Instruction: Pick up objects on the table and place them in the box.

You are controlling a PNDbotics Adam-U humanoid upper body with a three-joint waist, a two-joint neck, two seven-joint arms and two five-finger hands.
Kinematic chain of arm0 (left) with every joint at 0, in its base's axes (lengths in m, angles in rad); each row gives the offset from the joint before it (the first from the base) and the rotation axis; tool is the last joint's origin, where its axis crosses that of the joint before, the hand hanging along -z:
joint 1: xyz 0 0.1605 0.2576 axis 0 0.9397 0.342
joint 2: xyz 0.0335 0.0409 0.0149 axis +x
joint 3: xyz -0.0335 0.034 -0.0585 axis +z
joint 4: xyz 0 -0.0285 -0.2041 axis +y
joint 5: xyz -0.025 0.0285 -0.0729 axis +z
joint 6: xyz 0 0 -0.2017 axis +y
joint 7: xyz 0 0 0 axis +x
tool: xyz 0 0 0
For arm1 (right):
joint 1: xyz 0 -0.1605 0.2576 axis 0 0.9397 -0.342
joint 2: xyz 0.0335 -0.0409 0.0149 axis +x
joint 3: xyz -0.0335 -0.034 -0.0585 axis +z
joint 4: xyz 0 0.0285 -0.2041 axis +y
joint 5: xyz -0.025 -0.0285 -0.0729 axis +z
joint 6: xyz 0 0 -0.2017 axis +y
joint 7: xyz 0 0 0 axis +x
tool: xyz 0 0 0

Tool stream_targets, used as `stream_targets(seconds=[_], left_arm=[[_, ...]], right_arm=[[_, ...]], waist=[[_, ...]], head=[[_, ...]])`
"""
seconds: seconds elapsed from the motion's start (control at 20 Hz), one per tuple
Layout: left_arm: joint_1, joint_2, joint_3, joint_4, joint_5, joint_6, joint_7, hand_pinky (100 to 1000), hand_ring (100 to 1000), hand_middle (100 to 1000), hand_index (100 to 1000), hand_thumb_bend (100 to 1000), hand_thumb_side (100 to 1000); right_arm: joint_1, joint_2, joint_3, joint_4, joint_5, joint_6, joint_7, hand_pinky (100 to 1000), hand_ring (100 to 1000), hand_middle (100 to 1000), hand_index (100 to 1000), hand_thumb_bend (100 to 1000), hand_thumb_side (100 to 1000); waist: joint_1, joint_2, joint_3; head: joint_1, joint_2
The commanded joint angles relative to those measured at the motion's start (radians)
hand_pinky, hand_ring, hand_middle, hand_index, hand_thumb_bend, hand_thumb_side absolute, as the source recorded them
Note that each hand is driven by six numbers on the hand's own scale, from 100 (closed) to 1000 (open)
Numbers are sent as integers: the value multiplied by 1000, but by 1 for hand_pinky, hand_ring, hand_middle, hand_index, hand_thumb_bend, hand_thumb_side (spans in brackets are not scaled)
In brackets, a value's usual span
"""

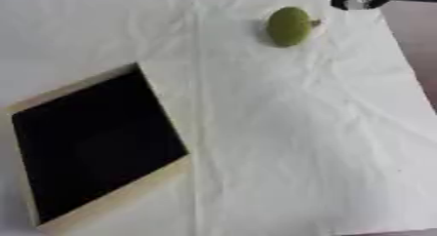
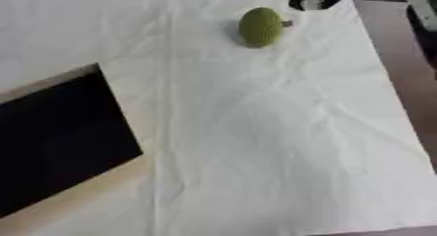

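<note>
Green round fruit-like object [image 1: 289, 26] sits at the far edge of the white-papered bench [image 1: 290, 147], well apart from the shallow black-lined wooden box [image 1: 94, 142] — untouched. One hand partly visible — fingers' state unknown.

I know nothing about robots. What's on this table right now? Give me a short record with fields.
surface: white cloth, creased, over the table
fruit: one green, roundish, with a short stem, at the far edge of the cloth
box: wooden rim, dark inside, near left, nothing visible in it
fruit vs box: apart, fruit not yet in the box
robot hands: one partly in view, far right
far right corner: a dark object, unclear what
</note>
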Motion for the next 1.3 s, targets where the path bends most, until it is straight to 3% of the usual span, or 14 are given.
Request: stream_targets(seconds=[0.05,0.35,1.05,1.3], left_arm=[[-9,13,5,-15,-1,3,-3,515,572,577,745,440,570],[-11,13,5,-15,1,4,-5,515,571,575,743,436,569],[-11,9,4,-15,2,6,-10,514,569,571,740,431,567],[-15,4,3,-15,3,5,-14,513,566,567,737,424,567]], right_arm=[[-12,-40,11,-2,-19,-9,37,878,891,908,1000,411,100],[-12,-38,27,5,-44,-16,84,880,890,906,1000,430,100],[-18,-30,39,10,-65,-23,95,878,889,904,1000,435,100],[-44,-3,58,46,-54,-28,105,876,895,923,999,449,100]], waist=[[3,-28,0],[2,-29,1],[1,-29,2],[1,-12,13]], head=[[0,-4],[1,-4],[1,-4],[-3,-16]])
